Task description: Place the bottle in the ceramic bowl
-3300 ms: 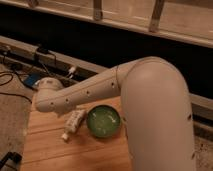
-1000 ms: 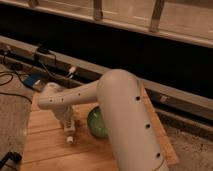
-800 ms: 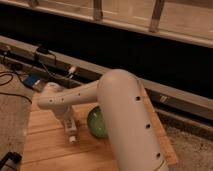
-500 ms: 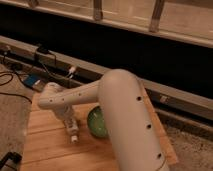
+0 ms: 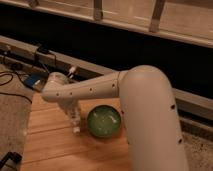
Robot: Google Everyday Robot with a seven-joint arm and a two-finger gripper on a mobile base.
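Camera view: hand point(image 5: 74, 116) reached down at the left of the wooden surface point(image 5: 50, 150), under the wrist end of the white arm point(image 5: 145, 110). Fingers pressed together around the bottle point(image 5: 76, 125), of which most of the pale length showed below the hand, its lower end at or just above the planks. Long axis of the bottle stood roughly upright, tipped slightly, running from the hand down toward the near edge. Whether it had left the wood could not be told.

Bowl point(image 5: 104, 120) sat just right of the hand, on the same planks, its near-left rim close beside the bottle but apart from it. Bowl interior showed pale green and held nothing visible. Arm crossed above the bowl's far right side without covering the middle.

Judged from this: with the grip made, coming move turned on a short carry rightward, with enough lift to clear the rim. Bottle about as long as the bowl is wide, so probably better laid over than dropped on end.

Blue object and cables point(image 5: 31, 80) lay off the surface, far left.
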